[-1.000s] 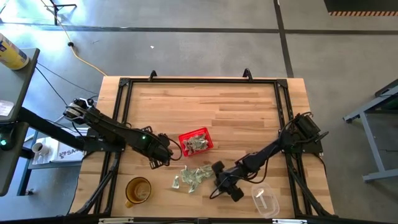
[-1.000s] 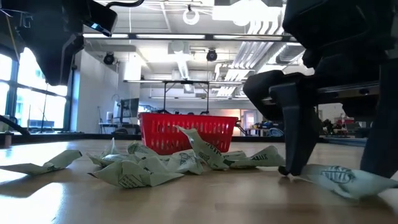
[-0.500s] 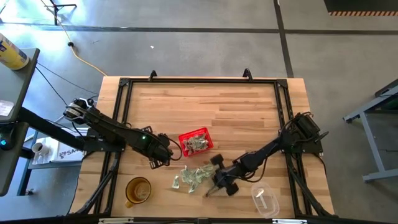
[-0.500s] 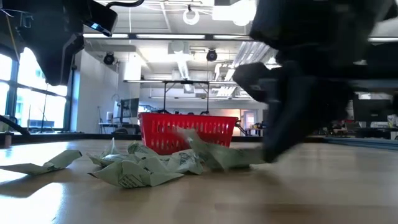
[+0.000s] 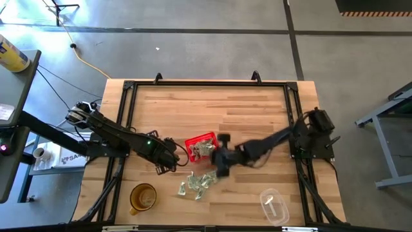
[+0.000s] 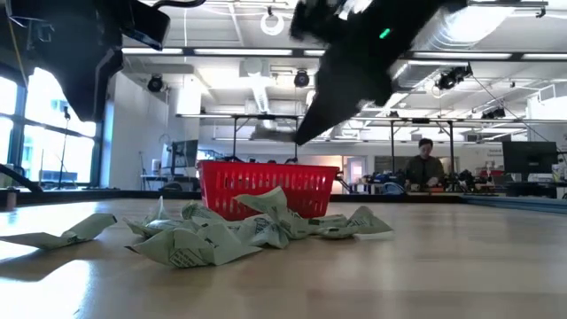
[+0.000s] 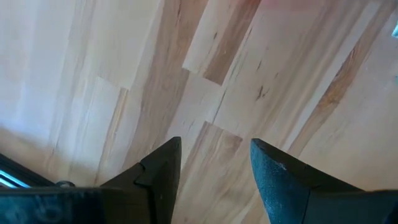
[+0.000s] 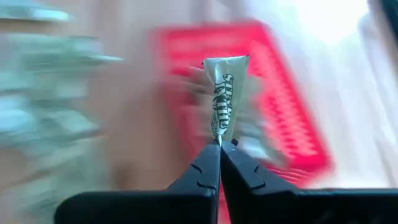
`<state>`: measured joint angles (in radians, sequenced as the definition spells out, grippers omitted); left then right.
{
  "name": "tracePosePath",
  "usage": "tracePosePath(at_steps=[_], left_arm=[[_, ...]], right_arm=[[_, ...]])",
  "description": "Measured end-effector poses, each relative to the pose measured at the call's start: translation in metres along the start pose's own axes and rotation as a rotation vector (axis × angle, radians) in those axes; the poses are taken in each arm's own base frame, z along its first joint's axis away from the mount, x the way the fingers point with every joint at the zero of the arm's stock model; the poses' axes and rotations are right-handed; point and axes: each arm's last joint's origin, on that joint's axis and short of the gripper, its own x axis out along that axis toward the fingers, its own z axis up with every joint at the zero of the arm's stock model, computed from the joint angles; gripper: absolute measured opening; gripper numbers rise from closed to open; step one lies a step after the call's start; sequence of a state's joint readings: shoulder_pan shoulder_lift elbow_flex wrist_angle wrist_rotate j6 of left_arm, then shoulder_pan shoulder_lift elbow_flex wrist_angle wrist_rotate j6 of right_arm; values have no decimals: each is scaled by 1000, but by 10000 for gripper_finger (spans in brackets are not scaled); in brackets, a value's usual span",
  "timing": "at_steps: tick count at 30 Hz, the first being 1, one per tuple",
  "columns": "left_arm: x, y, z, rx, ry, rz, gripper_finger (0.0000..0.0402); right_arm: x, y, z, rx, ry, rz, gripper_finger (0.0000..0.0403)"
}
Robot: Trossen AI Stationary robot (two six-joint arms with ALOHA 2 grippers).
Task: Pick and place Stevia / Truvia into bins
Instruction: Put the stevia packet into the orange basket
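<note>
A pale green and white Stevia packet (image 8: 224,93) sticks out past the tips of my right gripper (image 8: 221,147), which is shut on it. This gripper (image 5: 215,154) hovers by the right side of the red basket (image 5: 201,145), which holds a few packets. More packets lie in a loose pile (image 5: 201,182) on the wood, nearer the table's front; the low view shows the pile (image 6: 221,232) in front of the basket (image 6: 268,186). My left gripper (image 7: 216,149) stands open over bare wood left of the basket (image 5: 168,161). My right gripper pinches one short end of the packet (image 8: 219,134) between its two fingertips. The fingers slant downward from the table's right toward the basket. The packet is lifted clear of the table and stands out beyond the fingertips, in line with them.
An amber cup (image 5: 143,196) stands at the near left and a clear cup (image 5: 275,207) lies at the near right. A black frame (image 5: 206,83) runs round the table's edges. A person (image 6: 425,167) sits far behind the table.
My right gripper has risen from the table at the pile's right and swung toward the far edge and the red basket, rolling and tipping less steeply down. The packet that lay at the right of the pile has left the table with it.
</note>
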<state>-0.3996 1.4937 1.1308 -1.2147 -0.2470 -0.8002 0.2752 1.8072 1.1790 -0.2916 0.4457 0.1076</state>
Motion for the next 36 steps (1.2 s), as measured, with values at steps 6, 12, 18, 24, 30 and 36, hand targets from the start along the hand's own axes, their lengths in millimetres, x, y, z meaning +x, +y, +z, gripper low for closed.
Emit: tracePosePath(at_steps=[6,12,18,24,30,36], left_arm=[[3,-5,5,-25,10,-108,225],[27,-9,3,-153,92,-260,225],[34,-20,7,-295,87,-406,225],[30,-27,15,-475,64,-513,225],[31,-33,20,-666,75,-542,225],[41,-55,7,-797,162,-504,225]], right_arm=[[23,-47,4,150,21,122,6],[31,-68,2,236,45,192,69],[30,-66,-1,235,79,211,193],[10,-70,-7,178,172,193,280],[-22,-81,-2,15,134,116,293],[-25,-103,-17,-3,288,75,293]])
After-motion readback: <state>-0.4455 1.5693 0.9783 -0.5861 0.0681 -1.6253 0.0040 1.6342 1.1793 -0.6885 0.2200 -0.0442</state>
